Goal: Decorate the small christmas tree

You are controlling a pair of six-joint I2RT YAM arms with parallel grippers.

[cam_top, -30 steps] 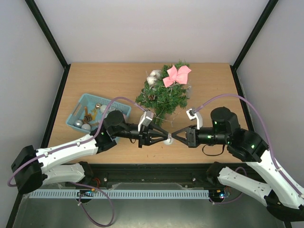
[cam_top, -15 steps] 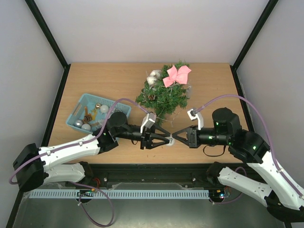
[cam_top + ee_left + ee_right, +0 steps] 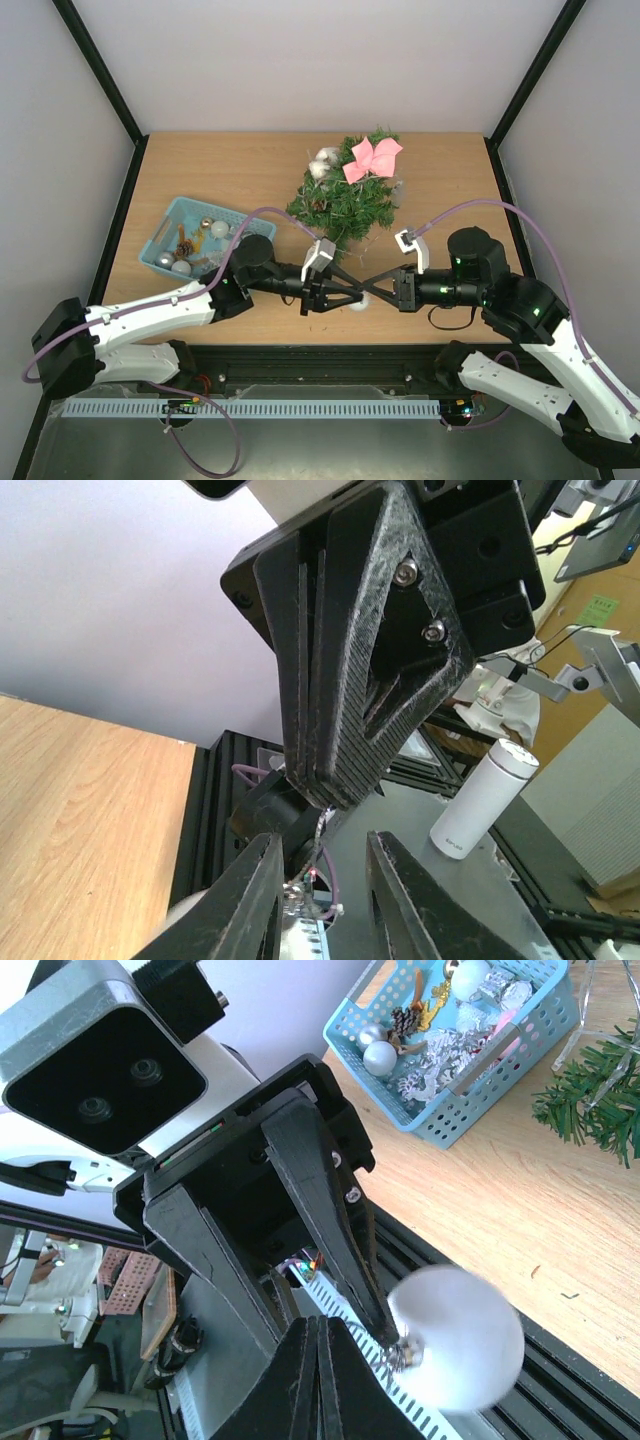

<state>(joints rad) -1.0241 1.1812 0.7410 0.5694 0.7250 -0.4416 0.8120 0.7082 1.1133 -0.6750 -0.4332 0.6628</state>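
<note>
The bushy dark green small christmas tree (image 3: 340, 205) is at the far middle of the wooden table (image 3: 220, 165); its long line runs from near-left to far-right; its tip, with a pink bow (image 3: 372, 158), points away from the arms; I cannot tell if it stands or lies. The left gripper (image 3: 325, 845) is a little open; the right gripper (image 3: 318, 1325) is squeezed tight, its tip between those 2 fingers. A round white ball (image 3: 455, 1352) hangs beside both tips, above the table's near edge; the right one holds it. A teal plastic basket (image 3: 500, 1090) sits left of the tree; bare wood lies on both far sides.
</note>
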